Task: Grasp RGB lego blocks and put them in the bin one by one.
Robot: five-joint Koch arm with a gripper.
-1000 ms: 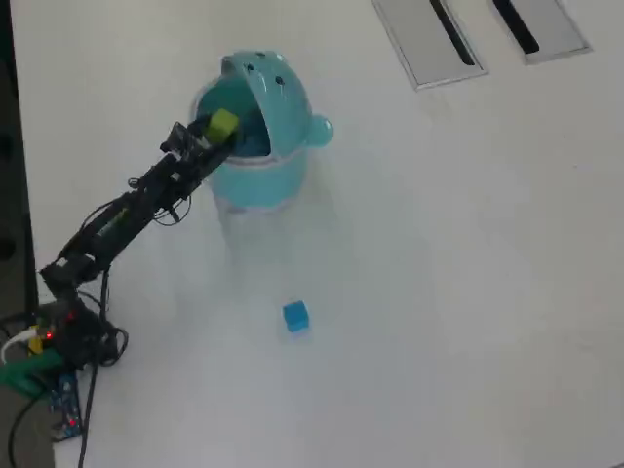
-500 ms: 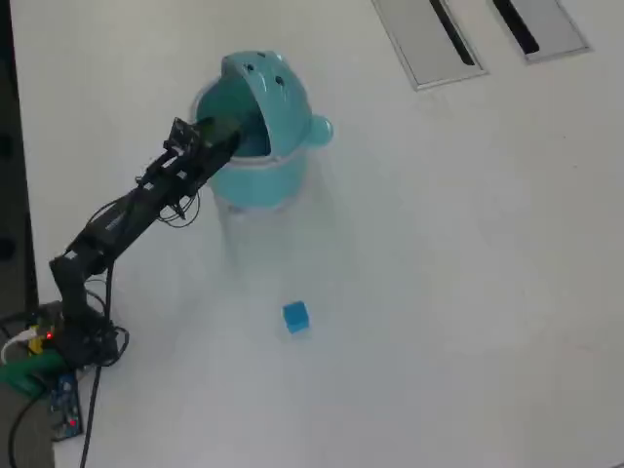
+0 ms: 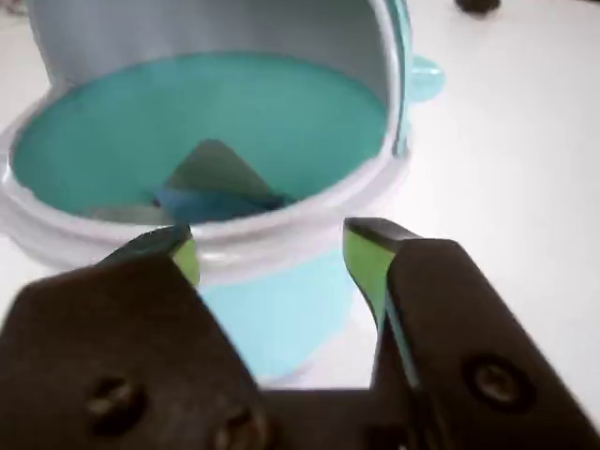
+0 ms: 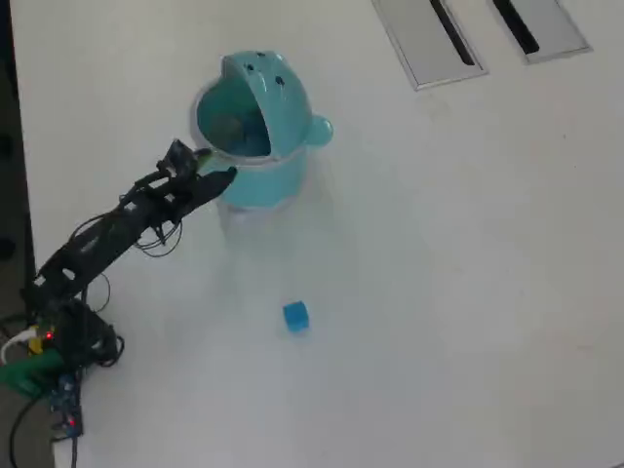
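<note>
hovering empty and wide open just beside the bin (image 4: 255,136), the gripper (image 3: 272,251) could clip its rim and tip it when swinging toward the blue block (image 4: 295,316) lying well apart.

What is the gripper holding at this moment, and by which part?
Nothing. The gripper is open and empty in front of the light blue round plastic bin; the small blue cube lies on the table.
</note>
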